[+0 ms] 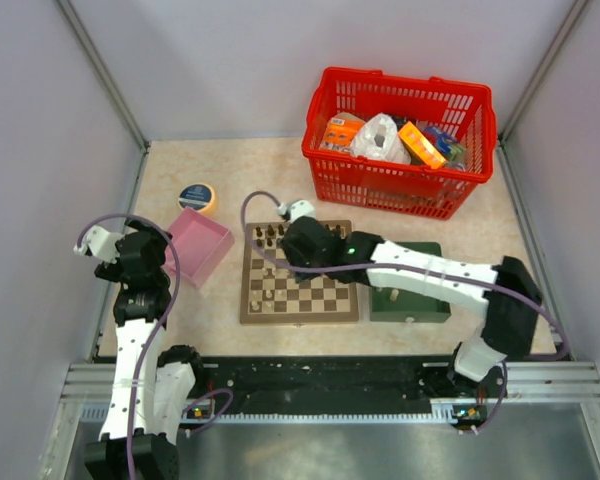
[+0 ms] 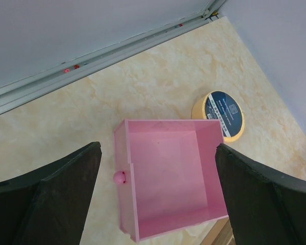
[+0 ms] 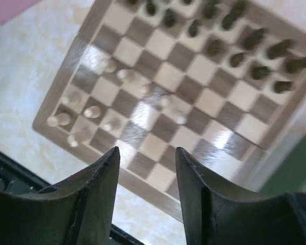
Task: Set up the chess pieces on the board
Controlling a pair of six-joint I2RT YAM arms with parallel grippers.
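The board (image 1: 300, 300) lies on the table (image 1: 230, 180) between a pink box (image 1: 202, 245) on its left and a green tray (image 1: 410, 300) on its right. From the overhead camera the right arm reaches across its far half and hides much of it. Only a few dark chess pieces (image 1: 270, 235) at the far left corner and some pale ones (image 1: 260, 292) nearer the front can be made out.

The right wrist camera fills that in. Dark pieces (image 3: 255, 71) stand in two rough rows along one edge, while pale pieces (image 3: 92, 112) sit scattered over the squares toward the opposite edge (all somewhat blurred). The right gripper (image 3: 147, 154) hangs above the board with its fingers (image 3: 99, 194) partly apart – nothing is between them.

The left wrist camera shows what the overhead view gives only small. The pink box has a small round knob on one wall, and just beyond its far corner lies a yellow tape roll (image 2: 222, 112) with a dark blue label. That label carries white print, too small to read. The left gripper (image 2: 158, 148) hovers to the left of the box, fingers spread wide and holding nothing.

Only the overhead camera takes in the red basket (image 1: 400, 180) at the far right – orange packs and a white bag are inside, their lettering not legible.
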